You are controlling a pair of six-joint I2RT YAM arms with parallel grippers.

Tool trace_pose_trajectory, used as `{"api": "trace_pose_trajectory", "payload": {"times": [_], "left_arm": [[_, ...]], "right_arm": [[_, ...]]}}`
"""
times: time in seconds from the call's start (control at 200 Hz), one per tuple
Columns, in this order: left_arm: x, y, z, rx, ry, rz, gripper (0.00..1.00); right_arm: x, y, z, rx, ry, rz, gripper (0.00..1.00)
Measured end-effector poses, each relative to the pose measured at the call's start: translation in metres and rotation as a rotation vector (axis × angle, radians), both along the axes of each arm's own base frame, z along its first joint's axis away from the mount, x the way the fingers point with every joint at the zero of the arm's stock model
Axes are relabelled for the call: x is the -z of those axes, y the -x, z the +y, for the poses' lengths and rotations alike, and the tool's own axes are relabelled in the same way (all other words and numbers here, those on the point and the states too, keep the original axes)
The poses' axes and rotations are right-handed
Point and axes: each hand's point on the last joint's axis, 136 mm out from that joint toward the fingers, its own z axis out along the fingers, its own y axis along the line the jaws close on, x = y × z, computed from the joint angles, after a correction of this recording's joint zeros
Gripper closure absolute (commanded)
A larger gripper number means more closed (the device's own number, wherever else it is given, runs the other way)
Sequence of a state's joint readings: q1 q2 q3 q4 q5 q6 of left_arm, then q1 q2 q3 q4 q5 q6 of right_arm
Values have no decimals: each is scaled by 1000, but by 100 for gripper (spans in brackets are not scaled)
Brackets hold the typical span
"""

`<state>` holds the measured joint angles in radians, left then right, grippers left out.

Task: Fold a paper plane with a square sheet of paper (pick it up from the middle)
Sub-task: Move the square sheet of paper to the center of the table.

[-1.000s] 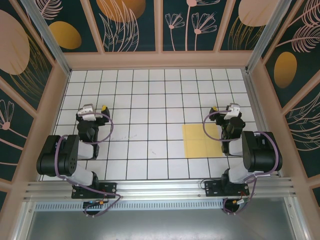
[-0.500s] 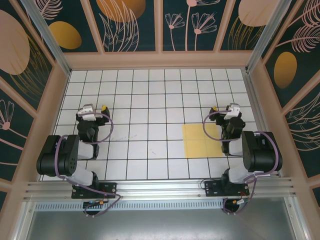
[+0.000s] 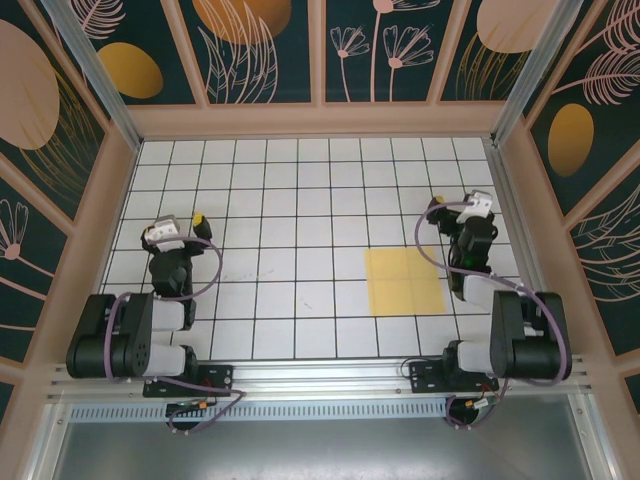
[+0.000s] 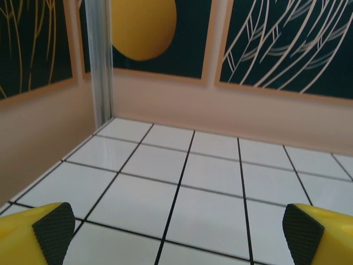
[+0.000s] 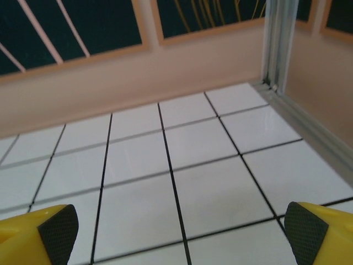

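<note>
Sheet: the square sheet of paper (image 3: 404, 281) lies flat and uncreased on the white grid table (image 3: 300, 190), right of centre, its edges roughly along the tile lines; nothing touches it.
Right gripper: the right gripper (image 3: 468, 212) sits just beyond the sheet's far right corner, fingers spread wide and empty; its wrist view shows the black pads (image 5: 58, 232) far apart over bare tiles.
Left gripper: the left gripper (image 3: 180, 226) is well apart from the sheet on the table's left side, also splayed wide with nothing between its pads (image 4: 53, 229).
Step in hand: probably the reach for the pickup; no fold is made yet.
Doing it well: bring the nearer right gripper over the sheet's middle, come straight down, and pinch up a small ridge of paper there.
Risk: thin paper on smooth tile may slide or crumple, and a stray crease would likely spoil the centre fold.
</note>
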<state>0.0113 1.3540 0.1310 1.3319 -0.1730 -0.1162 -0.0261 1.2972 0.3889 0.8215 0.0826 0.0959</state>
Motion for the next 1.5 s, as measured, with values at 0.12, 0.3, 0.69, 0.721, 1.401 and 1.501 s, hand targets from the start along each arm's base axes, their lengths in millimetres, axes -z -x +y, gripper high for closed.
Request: {"api": "trace_pose_trajectory", "payload": {"times": [0.12, 0.3, 0.69, 0.721, 1.401, 1.501], "left_arm": [[-29, -4, 4, -19, 39, -44, 1], [-69, -14, 5, -22, 223, -65, 1], [-51, -26, -9, 12, 419, 190, 1], [-48, -26, -11, 18, 421, 204, 1], [-30, -27, -27, 96, 442, 281, 1], [-30, -28, -28, 102, 443, 284, 2]], "right_arm": [[-23, -8, 1, 33, -94, 51, 1], [-25, -20, 27, 1, -216, 232, 2], [88, 66, 134, -129, -346, 801, 5], [94, 75, 138, -124, -350, 830, 5], [148, 116, 182, -47, -344, 1033, 5], [149, 103, 198, -65, -331, 1031, 5]]}}
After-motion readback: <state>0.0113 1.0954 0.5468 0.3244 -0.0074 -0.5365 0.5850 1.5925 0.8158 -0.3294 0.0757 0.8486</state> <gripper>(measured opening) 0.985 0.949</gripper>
